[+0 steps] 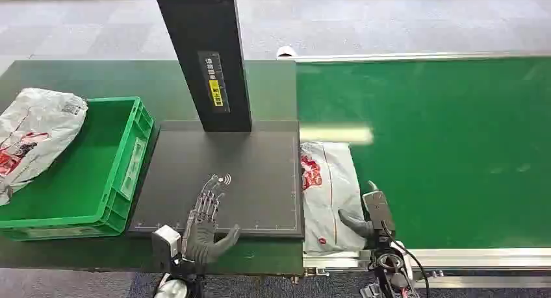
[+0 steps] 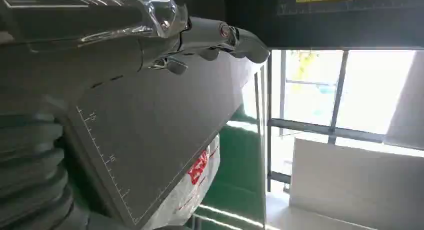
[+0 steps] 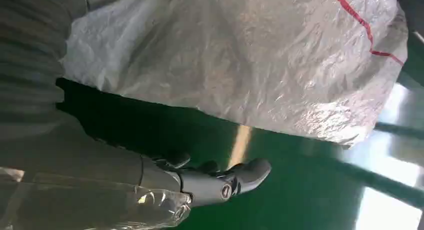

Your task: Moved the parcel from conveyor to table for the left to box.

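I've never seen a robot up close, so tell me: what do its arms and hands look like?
The left hand has slim, silvery metal fingers with a skeletal look and a thick grey thumb. A pale boxy block sits at its wrist. The right hand has a grey thumb beside a dark boxy housing, with black cables looping at the wrist below it. In the wrist views, each hand has a grey ribbed cover and clear plastic wrap.

Grey carpet-tile floor (image 1: 390, 25) beyond the table; bright windows (image 2: 345, 89) let in daylight.

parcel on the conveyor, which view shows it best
The head view: the whole parcel lies on the belt beside the right hand. The right wrist view shows crinkled plastic close up; the left wrist view shows one end.
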Robot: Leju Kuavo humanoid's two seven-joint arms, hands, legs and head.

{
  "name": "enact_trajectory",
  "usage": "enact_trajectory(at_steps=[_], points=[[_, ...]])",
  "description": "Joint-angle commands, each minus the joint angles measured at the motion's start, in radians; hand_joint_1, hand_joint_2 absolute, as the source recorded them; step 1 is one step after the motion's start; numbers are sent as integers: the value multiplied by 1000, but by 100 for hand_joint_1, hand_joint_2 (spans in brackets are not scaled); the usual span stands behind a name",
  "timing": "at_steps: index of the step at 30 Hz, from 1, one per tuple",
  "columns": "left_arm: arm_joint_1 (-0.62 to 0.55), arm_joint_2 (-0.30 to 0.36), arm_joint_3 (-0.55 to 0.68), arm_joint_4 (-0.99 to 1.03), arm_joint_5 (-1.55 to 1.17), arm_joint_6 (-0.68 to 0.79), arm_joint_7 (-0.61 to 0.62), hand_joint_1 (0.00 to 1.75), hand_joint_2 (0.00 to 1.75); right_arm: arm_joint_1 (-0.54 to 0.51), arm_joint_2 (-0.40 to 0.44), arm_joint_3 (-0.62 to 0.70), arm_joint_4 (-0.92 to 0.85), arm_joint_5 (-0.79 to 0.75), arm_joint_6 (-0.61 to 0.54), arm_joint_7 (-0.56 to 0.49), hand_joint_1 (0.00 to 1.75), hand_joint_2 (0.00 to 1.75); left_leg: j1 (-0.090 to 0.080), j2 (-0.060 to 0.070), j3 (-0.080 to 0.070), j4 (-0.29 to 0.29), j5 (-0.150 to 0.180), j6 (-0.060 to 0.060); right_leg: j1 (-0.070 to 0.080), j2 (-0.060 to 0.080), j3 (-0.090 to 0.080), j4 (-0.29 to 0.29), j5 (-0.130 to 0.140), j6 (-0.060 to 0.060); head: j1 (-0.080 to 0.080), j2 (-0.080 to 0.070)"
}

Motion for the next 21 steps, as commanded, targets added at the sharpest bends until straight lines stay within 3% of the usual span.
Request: enact_trajectory(at_steps=[1,21], points=[[-33,11,-26,74,-3,-4,0,0,175,-73,12,-64,214,-5,58,2,0,175,1,1,3,-2,0,0,1,-1,4,-2,0,-1,0,0],[-41,8,-33,80,-3,-3,0,0,175,-72,41,-58,235,5,97,28,0,175,1,0,11,-2,1,0,2,-1,12,-3,1,-1,0,0]])
